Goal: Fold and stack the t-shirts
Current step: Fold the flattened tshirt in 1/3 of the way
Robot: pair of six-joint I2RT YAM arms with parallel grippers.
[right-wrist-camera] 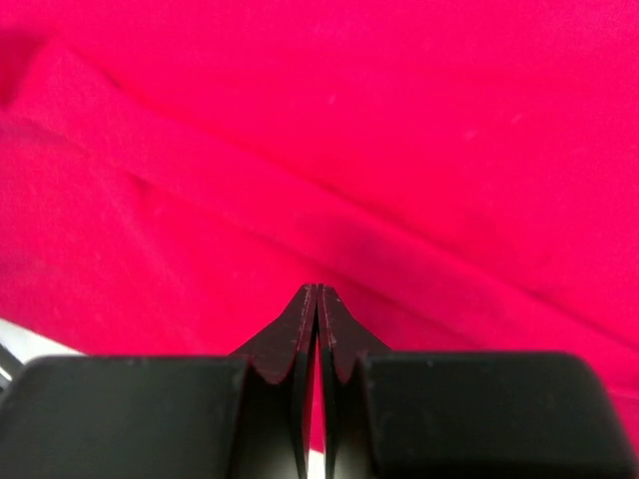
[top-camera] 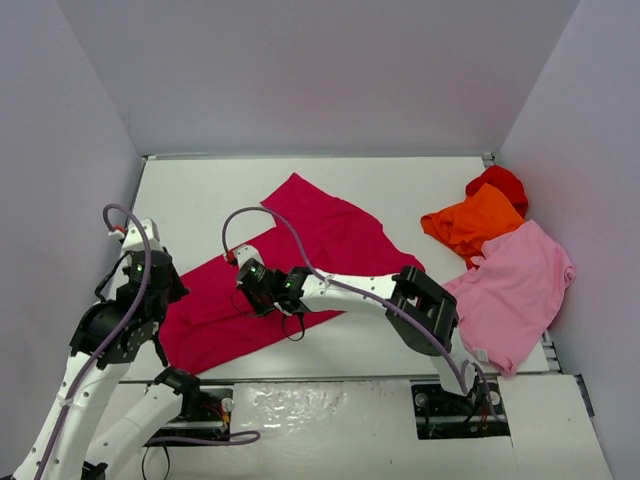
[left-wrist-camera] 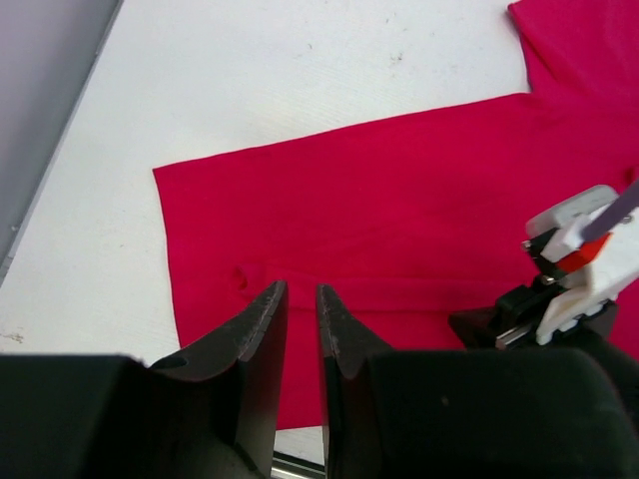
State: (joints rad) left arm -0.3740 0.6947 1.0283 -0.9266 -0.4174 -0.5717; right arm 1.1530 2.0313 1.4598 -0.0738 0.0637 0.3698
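Right tool (right-wrist-camera: 317,289) is shut empty over the crimson t-shirt (top-camera: 330,230)!
Its jaws meet tight over the cloth, spread across the desk (top-camera: 400,185); the left tool (left-wrist-camera: 302,291) hovers over the shirt's left edge, fingers barely parted, gripping nothing.

I see a white counter (top-camera: 400,190) boxed in on three sides by plain pale grey panels: back wall (top-camera: 320,70), left wall (top-camera: 60,150), right wall (top-camera: 590,120); the light falls even and soft.
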